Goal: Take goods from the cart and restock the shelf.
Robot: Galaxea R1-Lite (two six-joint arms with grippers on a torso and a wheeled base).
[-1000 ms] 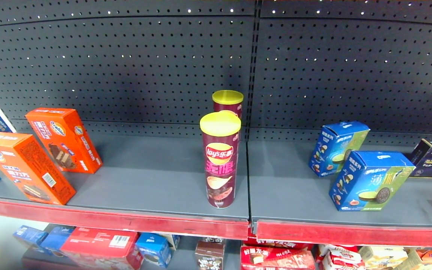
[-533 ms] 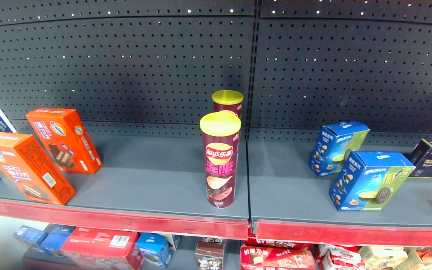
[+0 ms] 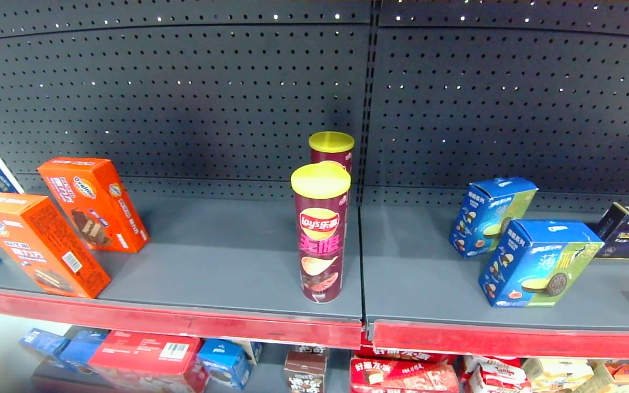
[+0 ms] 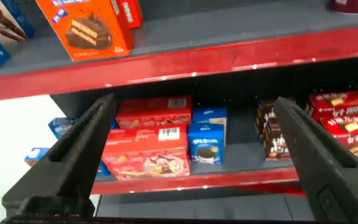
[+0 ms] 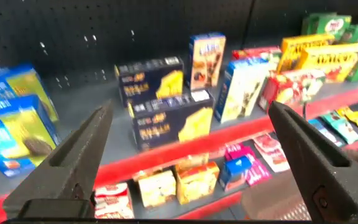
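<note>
— What do we have before us, biggest first?

— We face the dark pegboard back panel (image 3: 183,98). Below it runs the grey shelf (image 3: 221,262) with its red front strip.

— And the goods on it?

— At our left we see two orange cake boxes standing on end. The front orange box (image 3: 39,243) is at the shelf's edge and the rear orange box (image 3: 93,203) is behind it, further in. At our right are two blue-and-green cookie boxes, the front cookie box (image 3: 538,263) just in front of the rear cookie box (image 3: 490,215). Navy boxes (image 5: 169,121) stand beyond them to the right.

— Where are the chip cans?

— In the middle, just left of the seam between the two shelf decks. The front chip can (image 3: 320,232) stands upright near the front edge with its yellow lid on. The rear chip can (image 3: 332,150) is upright straight behind it, near the back panel. We cannot tell whether the two touch.

— And our grippers?

— Our left gripper (image 4: 194,101) has its fingers spread wide with nothing between them. It is low before the red strip, facing the red boxes (image 4: 151,140) on the lower tier. Our right gripper (image 5: 191,109) is likewise spread and empty, facing the navy boxes.
</note>
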